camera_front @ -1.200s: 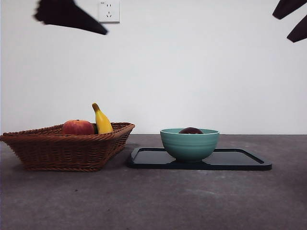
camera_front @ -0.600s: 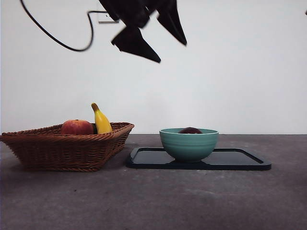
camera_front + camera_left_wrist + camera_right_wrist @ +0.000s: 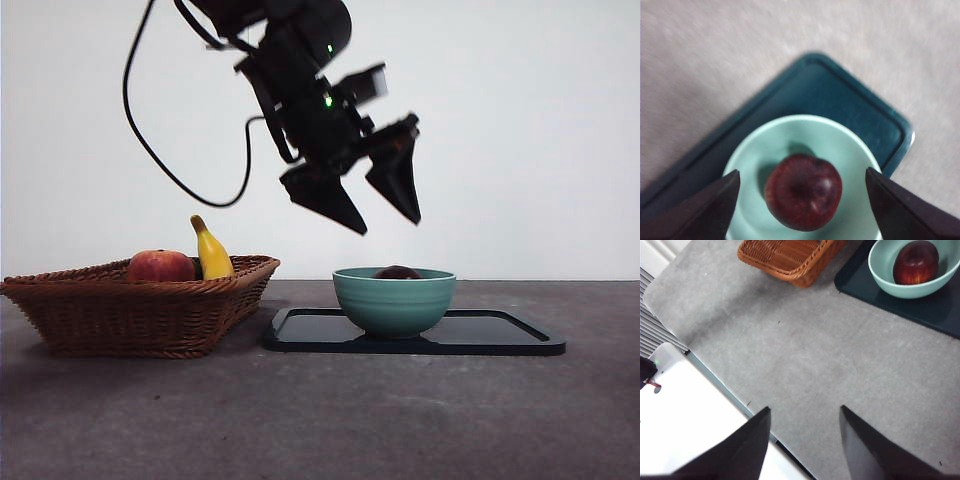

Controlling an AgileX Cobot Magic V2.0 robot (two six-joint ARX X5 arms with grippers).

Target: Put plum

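Plum [image 3: 803, 191]: in bowl [image 3: 394, 300], frame centre.
Left gripper [image 3: 372, 208]: above bowl, jaws wide apart, empty.
Right gripper [image 3: 802, 440]: jaws apart, empty.

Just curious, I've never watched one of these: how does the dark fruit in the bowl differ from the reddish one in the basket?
The plum is dark maroon; the peach is lighter red-orange. The plum lies alone in the green bowl on the tray, under the open left gripper; the peach shares the wicker basket with a banana. Both are round.
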